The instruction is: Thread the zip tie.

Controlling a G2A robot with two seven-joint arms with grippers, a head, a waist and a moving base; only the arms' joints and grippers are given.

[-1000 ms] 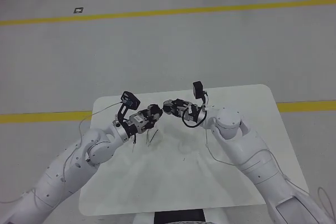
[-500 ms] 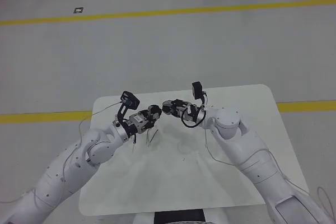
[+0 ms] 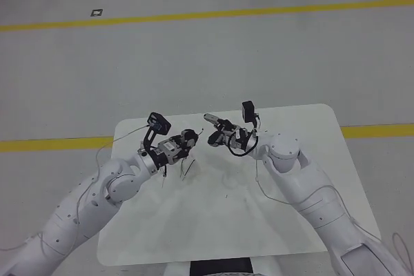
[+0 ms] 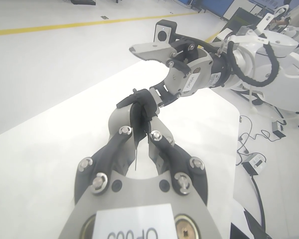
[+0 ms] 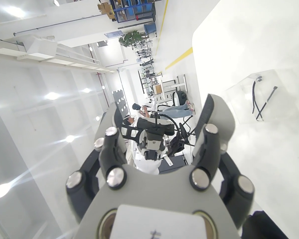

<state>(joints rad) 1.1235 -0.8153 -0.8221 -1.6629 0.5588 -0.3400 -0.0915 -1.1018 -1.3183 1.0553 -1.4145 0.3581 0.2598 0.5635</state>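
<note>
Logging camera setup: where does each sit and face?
Top: overhead, looking down at the white table; left gripper and right gripper show.
Left wrist: behind the left gripper, shut on a black plastic zip tie, facing the right gripper.
Right wrist: behind the open right gripper, facing past the table.
Top and left wrist share both grippers.

Zip tie [image 4: 136, 155] mostly inside left hand [image 4: 140, 109]

Zip tie [image 4: 135, 154] in L gripper [image 4: 139, 105], R gripper [image 4: 149, 73] just right, both above table [image 3: 290, 207]
</note>
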